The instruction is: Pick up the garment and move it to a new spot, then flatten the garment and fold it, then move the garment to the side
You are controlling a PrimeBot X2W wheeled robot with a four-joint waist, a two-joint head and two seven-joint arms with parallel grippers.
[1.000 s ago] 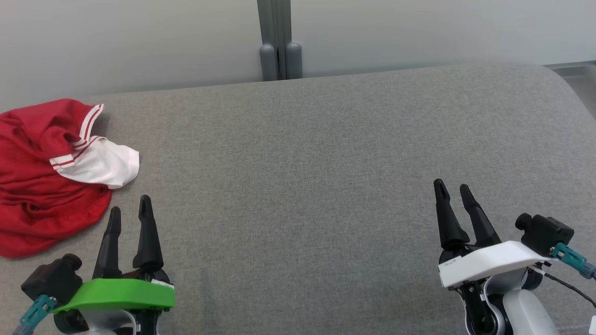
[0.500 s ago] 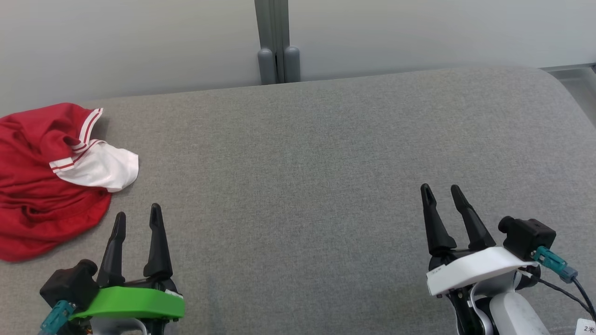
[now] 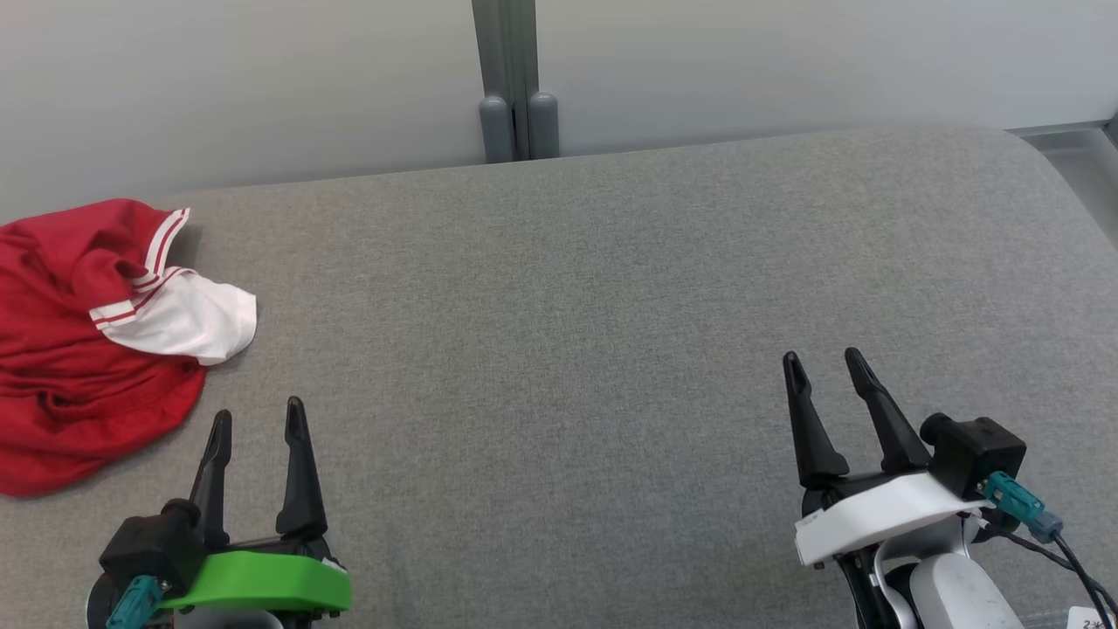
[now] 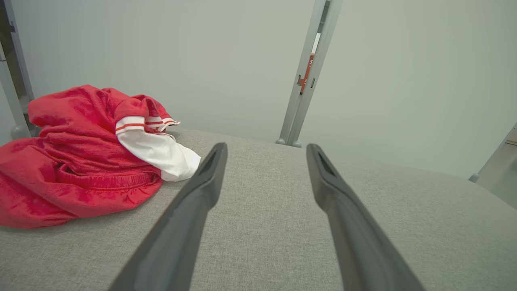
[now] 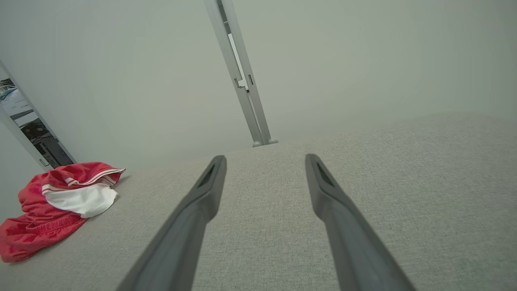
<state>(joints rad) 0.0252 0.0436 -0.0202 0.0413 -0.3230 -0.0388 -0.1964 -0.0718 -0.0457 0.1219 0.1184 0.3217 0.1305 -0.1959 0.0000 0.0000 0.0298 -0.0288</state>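
Note:
A crumpled red garment (image 3: 61, 367) with a white, red-striped sleeve lies bunched at the far left of the grey cushioned surface (image 3: 559, 332); it also appears as the garment (image 4: 76, 161) in the left wrist view and the garment (image 5: 52, 206) in the right wrist view. My left gripper (image 3: 258, 418) stands open at the lower left, just right of and below the cloth, holding nothing. My right gripper (image 3: 824, 362) is open at the lower right, far from the garment, with nothing between its fingers.
A pale wall runs behind the surface, with a grey metal post (image 3: 511, 79) at its middle. The surface's rounded right end (image 3: 1048, 166) drops off toward a grey ledge. A wide stretch of bare grey fabric lies between the grippers.
Both grippers have drawn back toward the bottom of the head view; the left one's fingers still stand wide apart. The view itself has shifted slightly. The garment lies as before.

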